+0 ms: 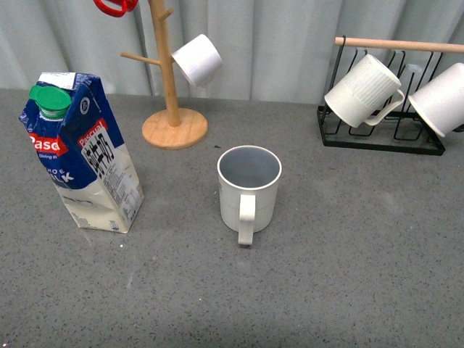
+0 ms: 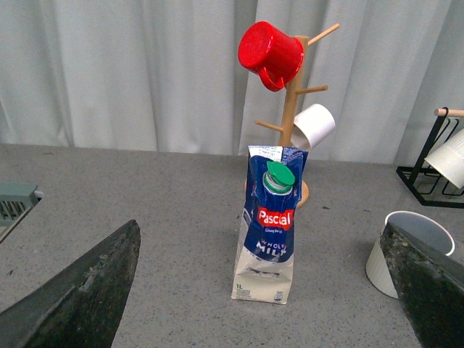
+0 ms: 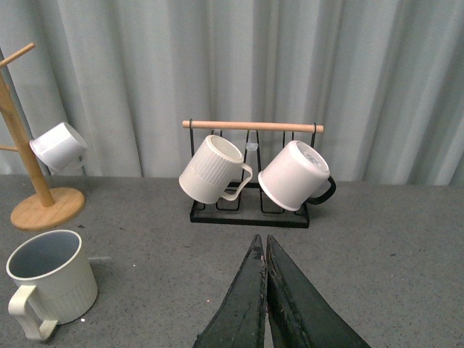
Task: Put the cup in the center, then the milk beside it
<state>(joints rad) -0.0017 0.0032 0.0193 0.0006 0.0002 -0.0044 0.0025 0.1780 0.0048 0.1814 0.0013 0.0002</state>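
Observation:
The cup [image 1: 249, 190], a cream ribbed mug with a pale grey-blue inside, stands upright mid-table with its handle toward me; no lettering shows. The milk [image 1: 81, 152], a blue-and-white carton with a green cap, stands upright at the left, apart from the cup. Neither gripper shows in the front view. In the left wrist view my left gripper [image 2: 261, 228] is open and empty, its fingers [image 2: 87, 290] wide apart, short of the milk [image 2: 267, 225]; the cup [image 2: 406, 250] is partly hidden by one finger. In the right wrist view my right gripper [image 3: 262, 243] is shut and empty, to the right of the cup [image 3: 51, 283].
A wooden mug tree [image 1: 172, 109] at the back holds a red mug [image 1: 114, 6] and a white mug [image 1: 197, 59]. A black wire rack [image 1: 380, 138] at the back right holds two white mugs. A grey-green object [image 2: 14, 203] lies at the table's left edge.

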